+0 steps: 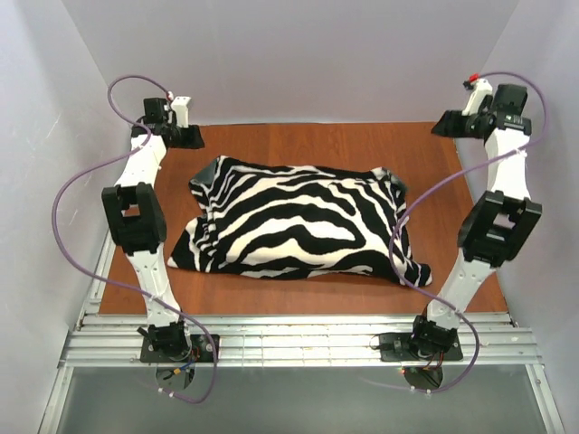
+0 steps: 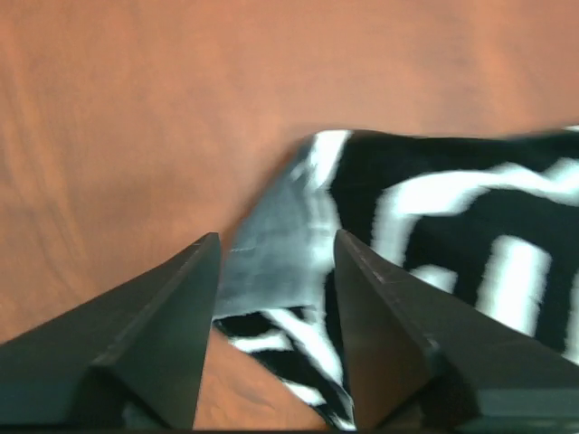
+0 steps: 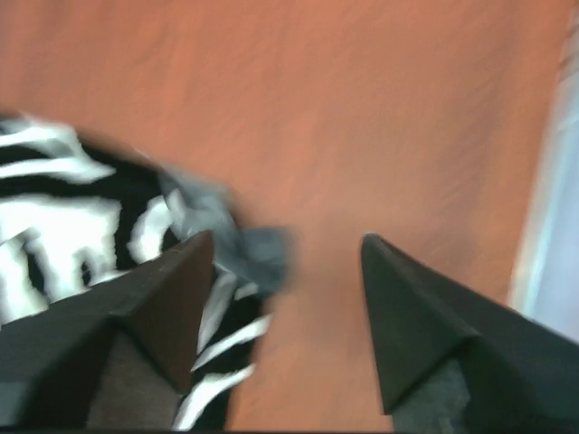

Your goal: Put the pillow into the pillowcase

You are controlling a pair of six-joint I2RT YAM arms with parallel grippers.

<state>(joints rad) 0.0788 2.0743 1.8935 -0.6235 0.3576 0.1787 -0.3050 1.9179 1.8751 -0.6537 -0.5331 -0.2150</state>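
The pillowcase point(image 1: 298, 217) lies zebra side up in the middle of the table, bulging and rumpled. The pillow is hidden. My left gripper point(image 1: 185, 136) hangs at the far left, off the pillowcase's far left corner. In the left wrist view it point(image 2: 277, 237) is open above that corner point(image 2: 452, 226), where a grey-teal flap point(image 2: 267, 280) is turned up. My right gripper point(image 1: 452, 125) hangs at the far right. In the right wrist view it point(image 3: 288, 237) is open over bare wood, with the pillowcase's striped edge point(image 3: 63, 208) and a grey corner point(image 3: 258, 249) by its left finger.
The reddish-brown table point(image 1: 298, 145) is boxed in by white walls at the back and both sides. A metal rail point(image 1: 298, 339) carries both arm bases along the near edge. Purple cables point(image 1: 68, 194) loop beside each arm.
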